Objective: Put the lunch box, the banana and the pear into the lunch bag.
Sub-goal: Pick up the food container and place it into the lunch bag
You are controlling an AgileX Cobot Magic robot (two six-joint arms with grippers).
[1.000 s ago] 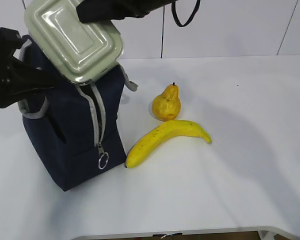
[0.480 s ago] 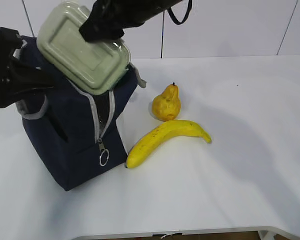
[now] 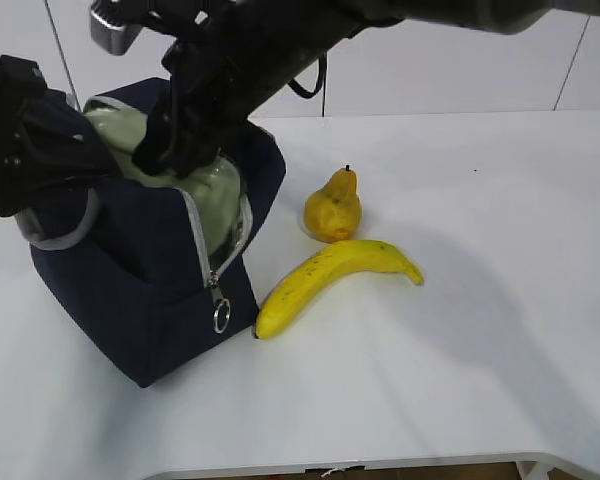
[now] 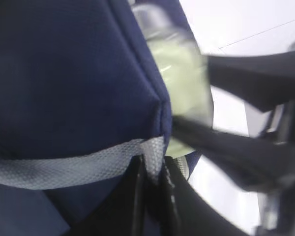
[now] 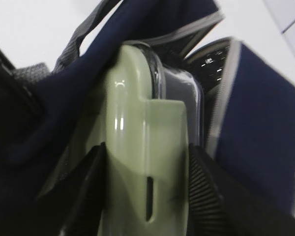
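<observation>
The navy lunch bag [image 3: 130, 300] stands at the left with its top open. My left gripper [image 3: 55, 185] is shut on the grey trim [image 4: 150, 152] of the bag's rim, holding the opening apart; in the left wrist view the gripper [image 4: 151, 172] pinches that trim. My right gripper [image 3: 180, 150] is shut on the sage-green lunch box [image 3: 218, 195], which sits partly down inside the bag's mouth. In the right wrist view the lunch box [image 5: 147, 142] fills the gap between the gripper's [image 5: 147, 194] ribbed pads [image 5: 209, 191]. The pear [image 3: 332, 208] and the banana [image 3: 330, 275] lie on the table to the right of the bag.
The white table [image 3: 480, 300] stretches to the right and front of the fruit. The bag's zipper ring pull [image 3: 221, 316] hangs at its front corner, close to the banana's near tip. A white wall [image 3: 460, 50] runs behind the table.
The right gripper has carried the lunch box from above the bag down into its open mouth. The bag's top has spread and its front has leaned. The fruit has not moved.
</observation>
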